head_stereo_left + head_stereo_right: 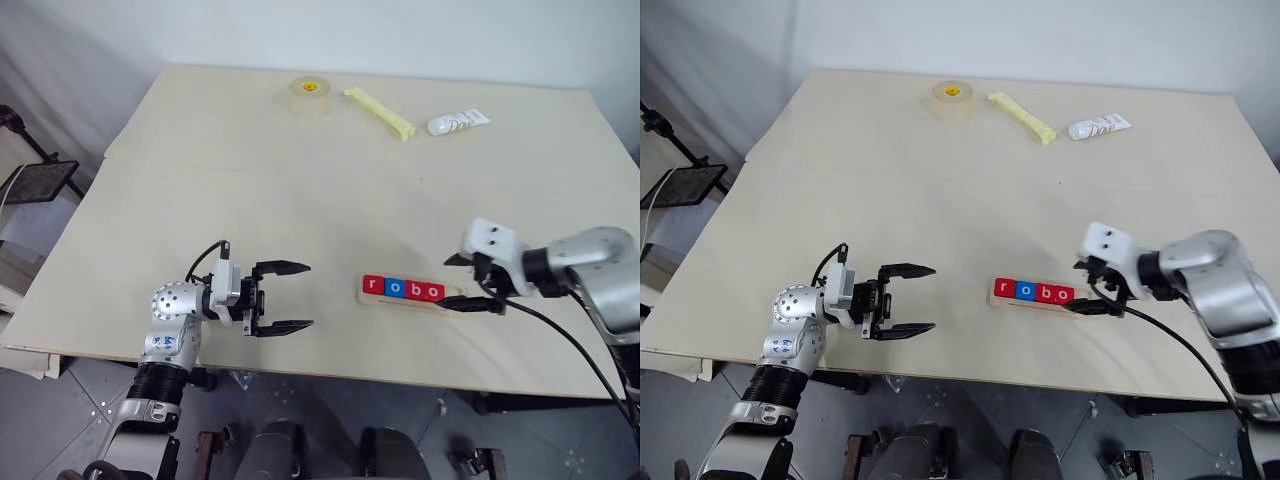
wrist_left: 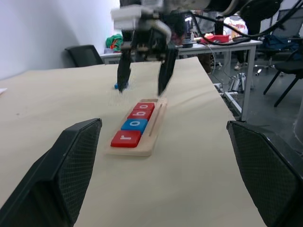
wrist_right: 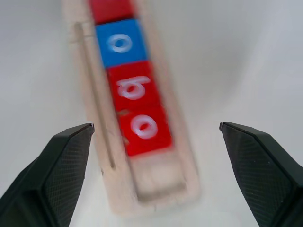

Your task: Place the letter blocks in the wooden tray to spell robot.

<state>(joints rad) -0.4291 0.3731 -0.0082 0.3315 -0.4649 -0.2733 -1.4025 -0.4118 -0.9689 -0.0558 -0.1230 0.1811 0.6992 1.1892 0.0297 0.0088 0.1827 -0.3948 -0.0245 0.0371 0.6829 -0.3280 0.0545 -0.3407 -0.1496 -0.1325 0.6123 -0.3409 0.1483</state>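
White letters on the blocks [image 1: 402,289] in the wooden tray [image 1: 372,300] read "robo"

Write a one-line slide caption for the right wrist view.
Open right gripper above wooden tray holding r, o, b, o; last slot empty.

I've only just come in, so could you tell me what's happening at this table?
The robot is spelling "robot" with letter blocks in the wooden tray. Four blocks already sit in it, reading r, o, b, o, and the last slot at the tray's right end is bare. The right gripper hangs open over that end, holding nothing. The left gripper is open beside the tray.
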